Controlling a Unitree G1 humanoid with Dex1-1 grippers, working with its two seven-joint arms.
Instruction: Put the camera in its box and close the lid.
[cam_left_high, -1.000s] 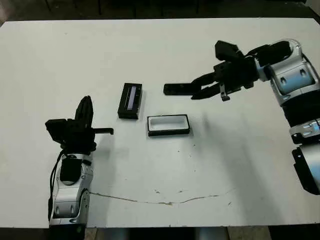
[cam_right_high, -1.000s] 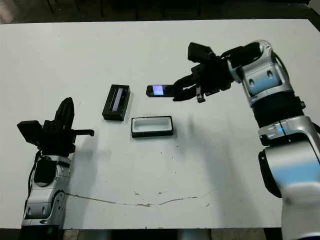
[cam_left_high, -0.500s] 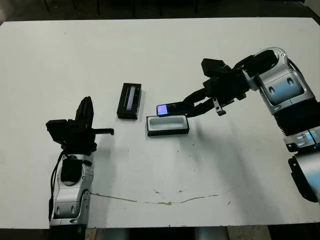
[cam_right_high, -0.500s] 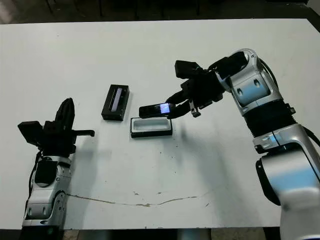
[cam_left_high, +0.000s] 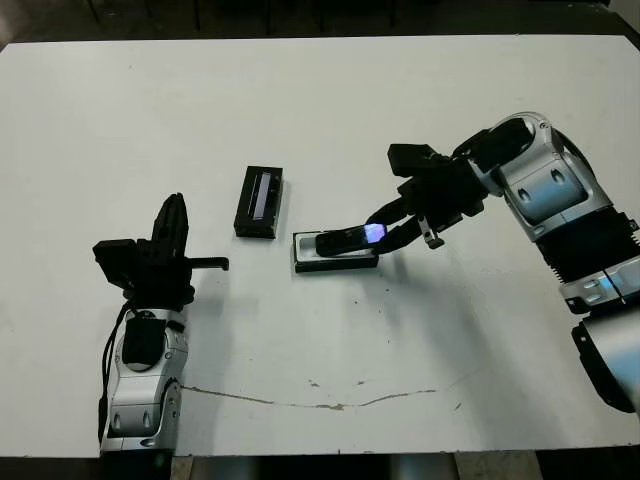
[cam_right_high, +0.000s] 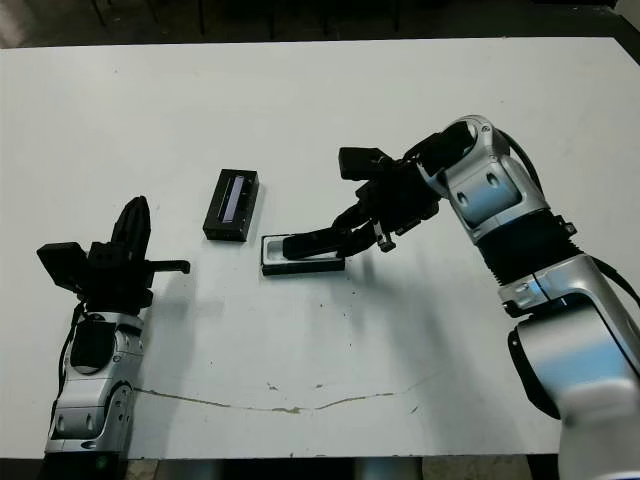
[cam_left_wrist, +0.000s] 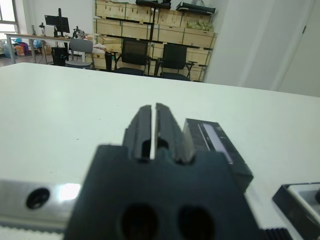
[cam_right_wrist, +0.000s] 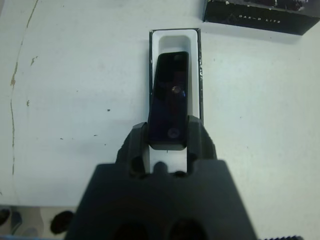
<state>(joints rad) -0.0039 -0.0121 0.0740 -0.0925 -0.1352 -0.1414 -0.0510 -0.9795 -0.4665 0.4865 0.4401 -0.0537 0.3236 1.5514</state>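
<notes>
Box (cam_left_high: 336, 254) lying open on the white table (cam_left_high: 330, 110), white lining showing. Camera (cam_left_high: 348, 240) directly over the box, tilted, far end dipping into the hollow, near end raised. Right gripper (cam_left_high: 385, 228) at the box's right end, jaws clamped on the camera's raised end; a bright glint there on the glossy face. Lid (cam_left_high: 260, 201) just left of the box and slightly beyond it, apart, grey stripe up. Left gripper (cam_left_high: 172, 222) well left of the box, clear of everything, jaws together, holding nothing. Thin crack (cam_left_high: 330, 400) across the table on the near side of the box.
</notes>
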